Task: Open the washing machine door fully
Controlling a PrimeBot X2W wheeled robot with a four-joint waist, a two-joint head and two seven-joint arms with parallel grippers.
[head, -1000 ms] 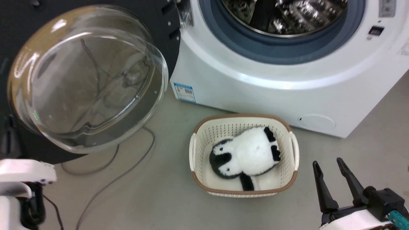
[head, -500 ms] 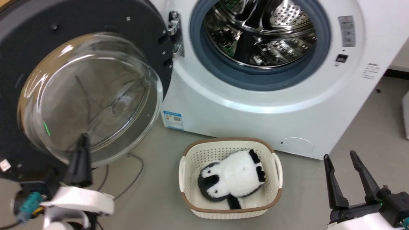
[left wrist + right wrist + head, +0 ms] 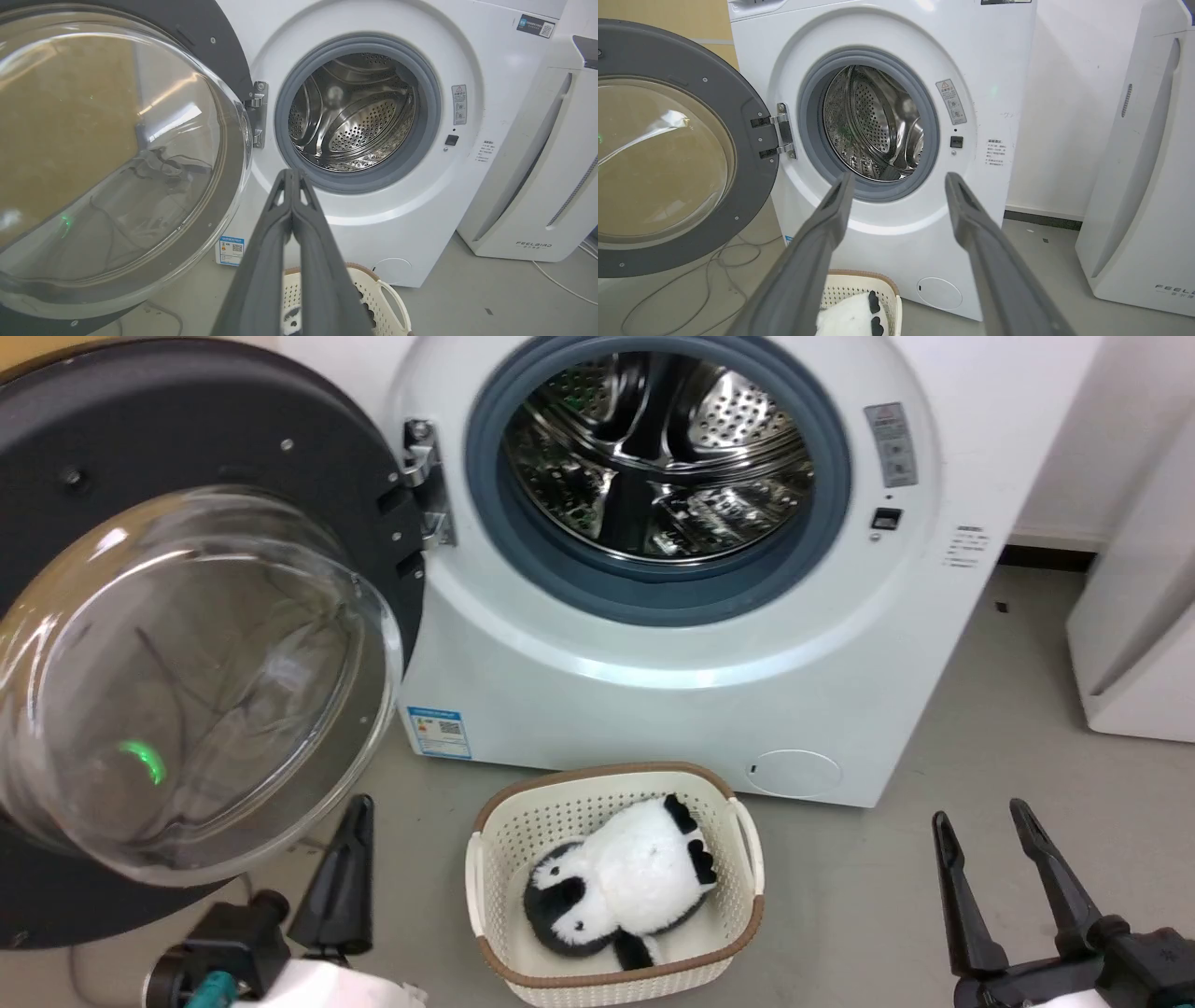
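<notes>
In your head view, the washing machine door (image 3: 187, 653) stands wide open at the left of the washing machine (image 3: 672, 709). It hangs on its hinge (image 3: 425, 485) beside the porthole, with its glass bowl bulging toward you. The steel drum (image 3: 653, 457) and the grey gasket (image 3: 653, 593) lie fully exposed. On the floor (image 3: 980, 728) just in front of the washer sits a cream basket (image 3: 611, 773) with a black-and-white plush toy (image 3: 625, 887) in it. Your left end effector (image 3: 358, 807) rises at the lower left beneath the door's bowl, fingers pressed together and holding nothing. Your right end effector (image 3: 980, 814) is at the lower right, fingers apart and empty, well clear of the machine. In your left wrist view the two fingers meet in a single tip in front of the porthole's lower rim, and a smaller white appliance (image 3: 528, 186) stands just right of the machine. In your right wrist view the fingers spread wide to either side of the porthole's lower edge, and loose cables (image 3: 710, 261) lie on the floor below the open door.
</notes>
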